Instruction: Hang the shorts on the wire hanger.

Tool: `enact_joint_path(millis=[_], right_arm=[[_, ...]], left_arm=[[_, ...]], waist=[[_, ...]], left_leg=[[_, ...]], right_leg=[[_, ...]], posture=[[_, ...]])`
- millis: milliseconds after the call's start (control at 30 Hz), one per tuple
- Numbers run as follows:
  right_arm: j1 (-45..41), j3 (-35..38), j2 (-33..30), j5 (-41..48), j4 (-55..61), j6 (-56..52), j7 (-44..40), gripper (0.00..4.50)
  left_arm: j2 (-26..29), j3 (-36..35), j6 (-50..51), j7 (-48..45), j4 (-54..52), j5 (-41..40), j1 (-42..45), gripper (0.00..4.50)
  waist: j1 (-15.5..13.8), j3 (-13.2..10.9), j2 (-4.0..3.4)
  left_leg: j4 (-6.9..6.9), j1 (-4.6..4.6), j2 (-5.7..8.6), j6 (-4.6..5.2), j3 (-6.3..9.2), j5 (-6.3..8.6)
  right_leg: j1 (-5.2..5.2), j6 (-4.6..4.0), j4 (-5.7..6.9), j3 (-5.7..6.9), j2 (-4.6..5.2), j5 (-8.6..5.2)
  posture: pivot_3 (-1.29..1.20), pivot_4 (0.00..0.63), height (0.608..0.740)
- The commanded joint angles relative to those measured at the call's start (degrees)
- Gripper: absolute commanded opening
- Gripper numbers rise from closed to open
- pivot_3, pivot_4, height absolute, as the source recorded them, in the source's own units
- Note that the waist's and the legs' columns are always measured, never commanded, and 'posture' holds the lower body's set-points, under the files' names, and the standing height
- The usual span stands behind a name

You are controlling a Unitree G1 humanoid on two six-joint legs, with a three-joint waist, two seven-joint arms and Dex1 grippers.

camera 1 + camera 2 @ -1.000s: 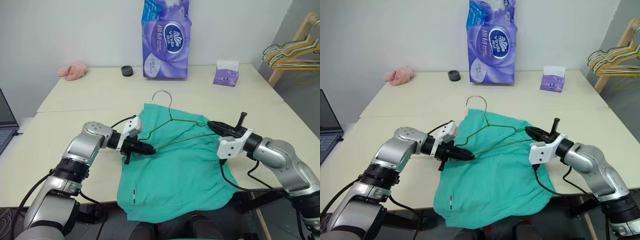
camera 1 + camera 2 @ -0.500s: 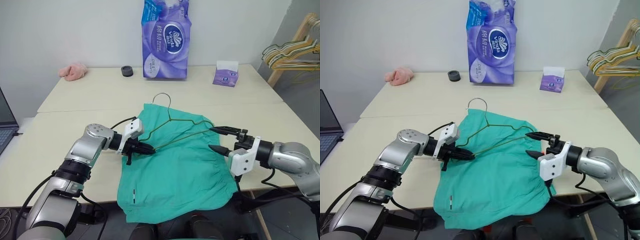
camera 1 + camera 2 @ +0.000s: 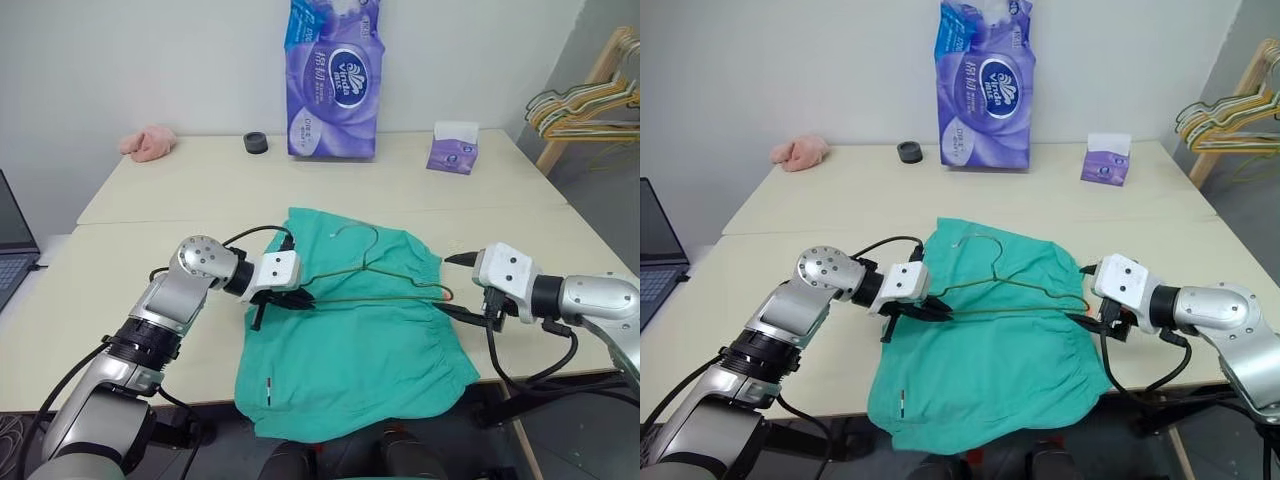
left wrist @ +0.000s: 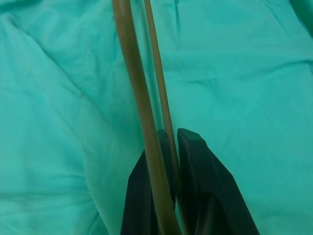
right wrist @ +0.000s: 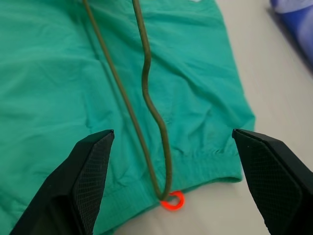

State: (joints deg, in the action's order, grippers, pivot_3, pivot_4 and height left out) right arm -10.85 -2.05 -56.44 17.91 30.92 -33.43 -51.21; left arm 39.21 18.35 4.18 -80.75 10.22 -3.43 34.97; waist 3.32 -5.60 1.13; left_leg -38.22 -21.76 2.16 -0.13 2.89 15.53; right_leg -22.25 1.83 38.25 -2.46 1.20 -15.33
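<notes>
Hidden: my left gripper (image 4: 171, 142) fingertips are lying partly behind the wire hanger (image 3: 372, 282), which they are clenching at its left corner. Changed: my right gripper (image 5: 168, 161) is now gaping, having let go; the hanger's right corner is lying between its fingers over the shorts (image 3: 350, 345), spread on the table (image 3: 150, 200)

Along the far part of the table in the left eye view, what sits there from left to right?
pink cloth → black ring → purple tissue pack → small purple tissue box
</notes>
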Motion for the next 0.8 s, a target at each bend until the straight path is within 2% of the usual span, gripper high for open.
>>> enact_joint_path(millis=[33, 233, 267, 367, 467, 667, 800], right_arm=[[-2.2, -2.6, -1.4, 1.3, 2.8, -4.3, -2.3, 4.12], [-8.9, -10.8, -0.8, -3.9, -1.8, -7.3, -2.9, 4.12], [-9.5, -11.5, -1.0, -4.1, -2.1, -8.0, -3.2, 3.95], [-10.6, -12.9, -1.5, -4.2, -2.3, -10.1, -4.4, 3.22], [-10.7, -13.5, -2.2, -3.7, -1.6, -11.6, -5.8, 2.09], [-10.6, -13.9, -2.3, -3.6, 0.0, -14.0, -6.8, 0.11], [-10.8, -14.8, -2.9, -4.3, 1.0, -15.1, -7.1, 0.05]], left_arm=[[-0.1, -0.1, 1.4, -0.3, -4.6, -1.0, 0.6, 0.0], [0.0, 0.6, 1.3, -0.5, -6.9, -0.3, 1.0, 0.0], [0.1, 0.7, 1.5, -0.5, -7.3, -0.3, 0.9, 0.0], [0.5, 1.0, 1.6, -0.4, -8.2, -0.1, 0.5, 0.0], [0.5, 1.1, 2.1, -0.1, -8.9, -0.2, 0.3, 0.0], [0.6, 1.6, 2.0, 0.0, -9.4, 0.3, 0.1, 0.0], [0.6, 2.2, 0.7, 0.1, -8.8, 1.1, 0.1, 0.0]], waist=[[0.0, 0.0, 0.0], [0.3, 0.0, -0.01], [0.3, 0.0, -0.01], [0.3, 0.0, -0.01], [0.1, 0.0, -0.01], [0.1, 0.0, -0.01], [0.1, 0.0, -0.01]], left_leg=[[0.0, -0.02, 0.0, 0.0, 0.0, 0.0], [-0.01, 0.0, 0.0, 0.01, -0.05, 0.0], [-0.01, 0.0, -0.01, 0.01, -0.03, -0.01], [0.01, -0.02, -0.01, 0.01, 0.0, 0.0], [0.03, -0.05, -0.01, 0.01, 0.01, 0.0], [0.04, -0.05, -0.01, 0.01, 0.01, 0.0], [0.03, -0.03, -0.02, 0.01, 0.0, 0.0]], right_leg=[[0.0, 0.0, -0.02, 0.0, 0.0, 0.0], [0.0, 0.02, -0.06, -0.03, 0.0, 0.01], [0.0, 0.02, -0.07, 0.0, 0.0, 0.01], [0.0, 0.02, -0.08, 0.02, 0.0, 0.01], [-0.02, 0.02, -0.1, 0.03, 0.0, 0.01], [-0.02, 0.02, -0.11, 0.04, 0.01, 0.01], [-0.01, 0.02, -0.1, 0.04, 0.0, 0.01]], posture=[[-0.13, 0.062, 0.74], [-0.13, 0.068, 0.74], [-0.12, 0.069, 0.74], [-0.12, 0.069, 0.74], [-0.12, 0.069, 0.74], [-0.12, 0.067, 0.74], [-0.12, 0.067, 0.74]])
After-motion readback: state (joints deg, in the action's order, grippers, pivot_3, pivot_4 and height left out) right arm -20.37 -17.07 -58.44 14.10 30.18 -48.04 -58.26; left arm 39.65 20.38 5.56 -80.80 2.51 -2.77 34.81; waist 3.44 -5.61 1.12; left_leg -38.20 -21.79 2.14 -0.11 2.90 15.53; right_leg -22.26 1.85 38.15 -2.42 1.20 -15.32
